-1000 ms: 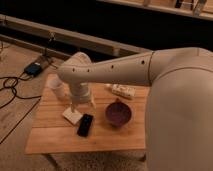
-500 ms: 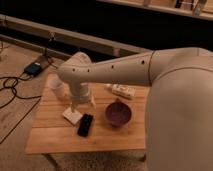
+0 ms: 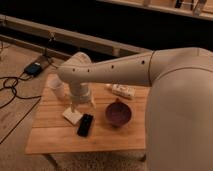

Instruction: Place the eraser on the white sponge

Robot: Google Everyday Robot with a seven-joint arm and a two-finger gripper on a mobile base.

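The eraser [image 3: 85,124] is a flat black oblong block lying on the wooden table [image 3: 55,137], just right of the white sponge [image 3: 72,115], a small flat white pad. The two lie side by side, close or touching. My gripper [image 3: 81,102] hangs from the white arm directly above and behind the sponge, well clear of it.
A purple bowl [image 3: 118,113] stands right of the eraser. A white bottle-like object [image 3: 121,90] lies at the table's back. A white cup [image 3: 57,86] stands at the back left, partly behind the arm. Cables and a blue device [image 3: 34,68] lie on the floor at left.
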